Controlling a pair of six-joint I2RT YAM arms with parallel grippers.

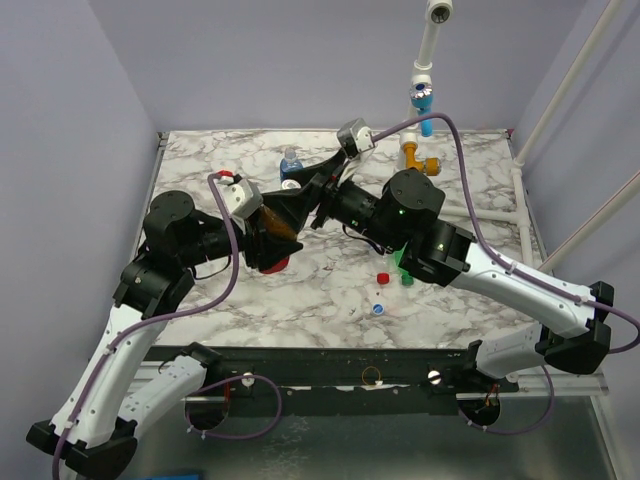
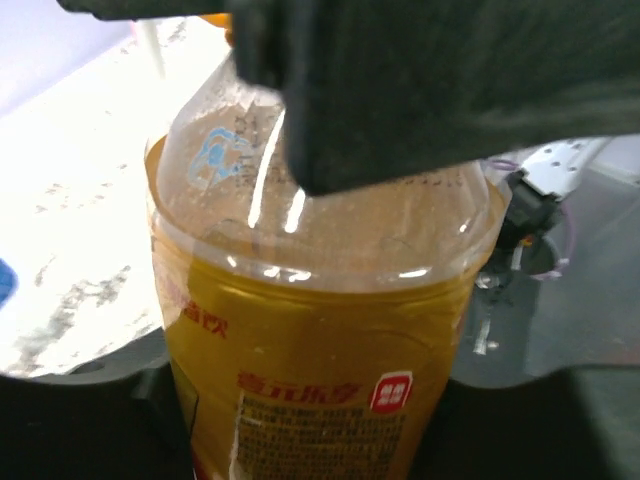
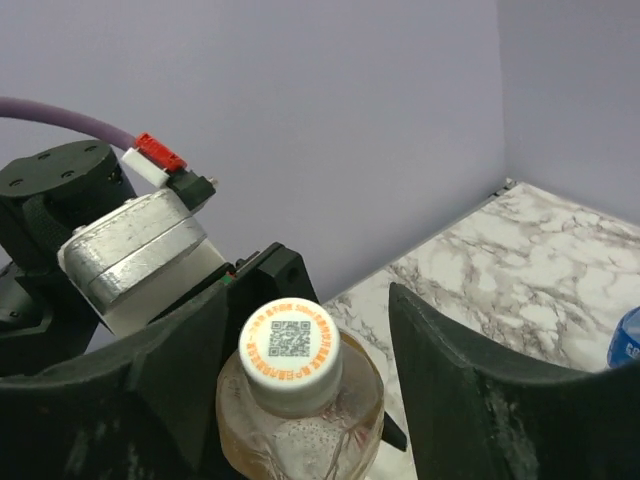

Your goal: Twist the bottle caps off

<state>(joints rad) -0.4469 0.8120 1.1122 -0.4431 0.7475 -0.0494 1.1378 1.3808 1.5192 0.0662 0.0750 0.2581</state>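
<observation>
My left gripper [image 1: 268,232] is shut on the amber bottle [image 2: 320,330] with the red-gold label and holds it tilted above the table. The bottle's white cap [image 3: 291,345], printed with a square code, sits on its neck. My right gripper [image 3: 303,325] is open astride that cap; its right finger [image 3: 470,390] stands clearly apart from it, and its left finger [image 3: 170,385] is close beside it. On the table lie a loose red cap [image 1: 382,278] and a bluish-white cap [image 1: 378,309]. A green bottle [image 1: 400,263] is mostly hidden under the right arm. The blue-label bottle [image 1: 291,162] stands behind.
Orange [image 1: 421,160] and blue [image 1: 423,98] pipe fittings on a white pipe stand at the back right. White rods lean along the right wall. The marble tabletop [image 1: 330,300] ends at a dark rail near the arm bases.
</observation>
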